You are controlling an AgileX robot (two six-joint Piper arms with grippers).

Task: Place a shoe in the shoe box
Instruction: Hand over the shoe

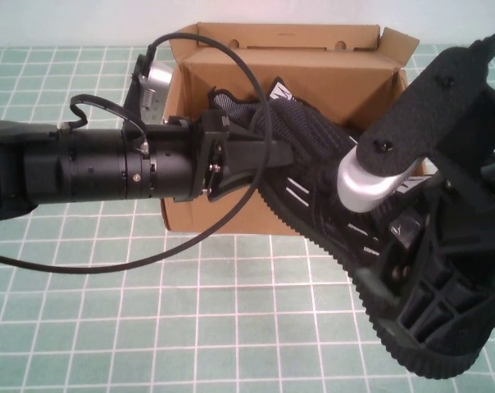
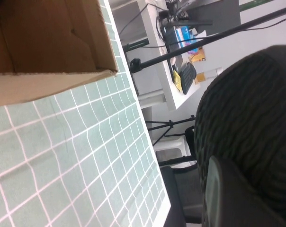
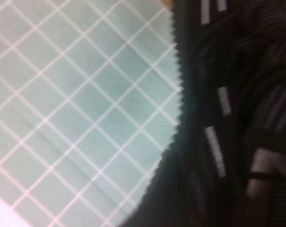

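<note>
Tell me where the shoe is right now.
In the high view the shoe lies tilted across the shoe box's front right edge, between the left claw at its toe and the right claw.

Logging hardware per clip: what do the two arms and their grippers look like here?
Both matte black. The left gripper ends a cylindrical forearm with a looping black cable. The right gripper, over the box's right side, follows a flat plate link with a silver cylinder beneath.
</note>
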